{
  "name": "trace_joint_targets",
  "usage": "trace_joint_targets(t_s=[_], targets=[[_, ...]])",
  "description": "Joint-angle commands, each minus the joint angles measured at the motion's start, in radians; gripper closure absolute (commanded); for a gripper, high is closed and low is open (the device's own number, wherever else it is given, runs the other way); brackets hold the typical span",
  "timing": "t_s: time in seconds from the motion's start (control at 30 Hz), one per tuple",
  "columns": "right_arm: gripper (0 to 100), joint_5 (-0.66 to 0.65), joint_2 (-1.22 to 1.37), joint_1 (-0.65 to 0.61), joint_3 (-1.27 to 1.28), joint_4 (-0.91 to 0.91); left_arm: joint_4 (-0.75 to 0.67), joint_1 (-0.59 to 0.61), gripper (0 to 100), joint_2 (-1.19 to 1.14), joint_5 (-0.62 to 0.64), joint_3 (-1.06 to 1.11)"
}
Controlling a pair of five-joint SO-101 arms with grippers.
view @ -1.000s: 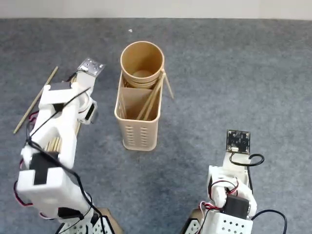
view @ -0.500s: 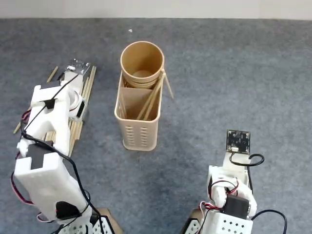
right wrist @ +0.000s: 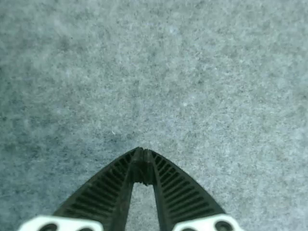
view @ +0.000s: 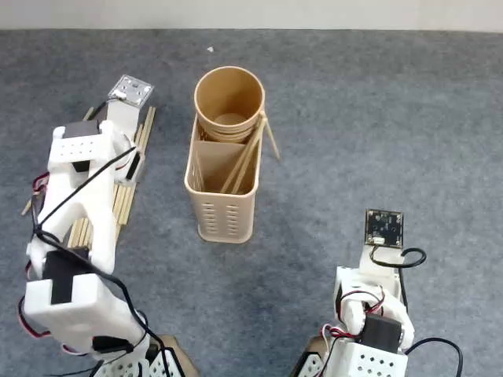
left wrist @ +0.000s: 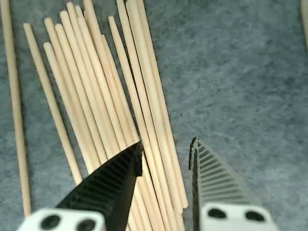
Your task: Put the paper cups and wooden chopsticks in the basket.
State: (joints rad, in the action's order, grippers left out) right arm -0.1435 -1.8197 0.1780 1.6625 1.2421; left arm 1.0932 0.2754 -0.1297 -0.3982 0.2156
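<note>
Left pincer (left wrist: 166,145) apart over chopsticks (left wrist: 106,96): straddle few sticks at pile edge, lower, close squarely. Right pincer (right wrist: 143,166) together, idle.

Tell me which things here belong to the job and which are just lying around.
Job: paper cup standing in the basket; chopsticks inside the basket; loose chopsticks under the open left gripper.
Lying about: grey mat; small white speck near the far edge; right gripper, shut, over bare mat.

High camera slanting down over the table (view: 393,118); wrist cameras close above it, chopsticks (left wrist: 96,86) common to left and high.
</note>
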Motion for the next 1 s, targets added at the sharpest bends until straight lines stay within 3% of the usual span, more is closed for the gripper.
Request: trace_joint_targets(t_s=[0.0,0.37,0.57,0.7,0.97], targets=[[99.3,0.011,-0.012,0.007,0.136,0.004,0.002,-0.015,81,-0.033,0.012,-0.024],[99.3,0.011,-0.012,0.007,0.136,0.004,-0.117,0.005,81,-0.217,0.014,-0.031],[99.3,0.011,-0.012,0.007,0.136,0.004,-0.127,0.024,88,-0.229,0.008,-0.033],[99.3,0.011,-0.012,0.007,0.136,0.004,-0.124,0.018,99,-0.229,0.009,-0.033],[99.3,0.011,-0.012,0.007,0.136,0.004,-0.097,0.025,100,-0.208,0.012,-0.059]])
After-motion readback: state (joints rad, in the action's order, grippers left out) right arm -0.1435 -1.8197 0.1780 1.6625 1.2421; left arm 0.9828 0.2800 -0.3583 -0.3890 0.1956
